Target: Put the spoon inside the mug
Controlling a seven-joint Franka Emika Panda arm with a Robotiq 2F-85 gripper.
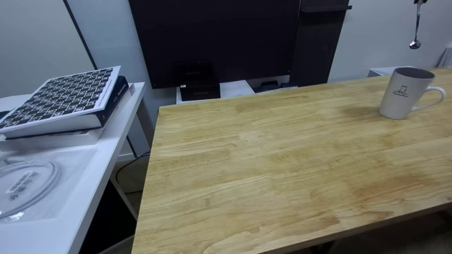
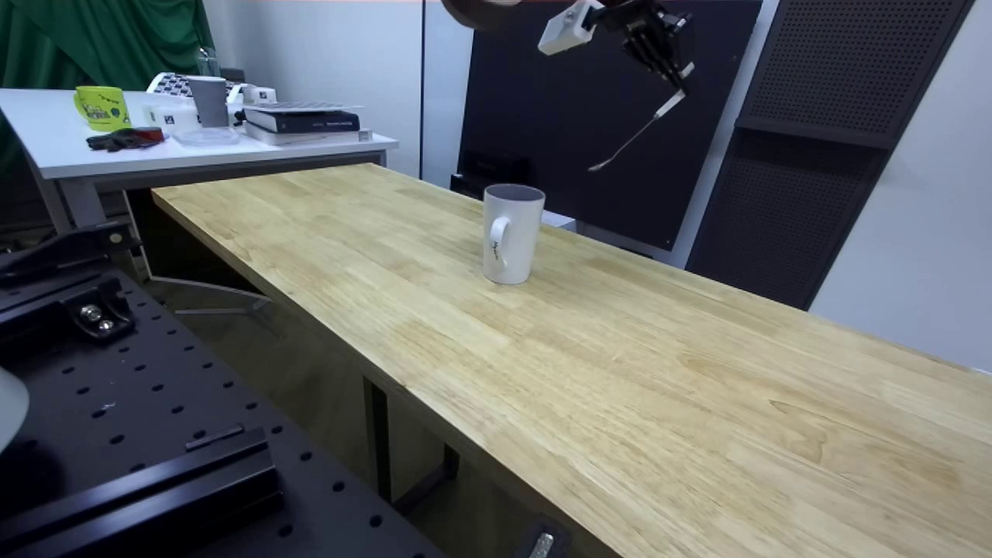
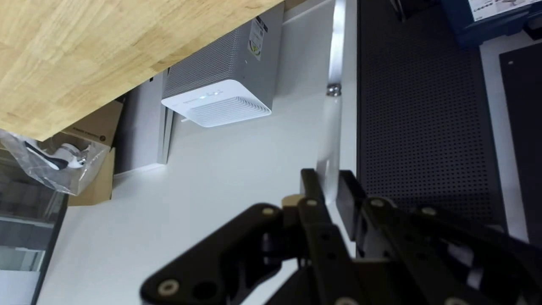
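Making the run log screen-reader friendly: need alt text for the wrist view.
Black gripper closed on a spoon by its pale handle; the metal stem runs up out of frame, bowl unseen. Behind are a pale wall and, at right, a dark perforated panel. A wooden tabletop fills the upper left, near a grey-and-white vented appliance.

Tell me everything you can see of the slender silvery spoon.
The slender silvery spoon has a small rounded bowl and thin neck that look like shiny metal, then a joint and a paler, translucent-looking handle. The black claw is closed on the handle; nothing else is seen touching it. In both exterior views the spoon hangs in the air at a slant, bowl lowest, apart from the white ceramic mug.
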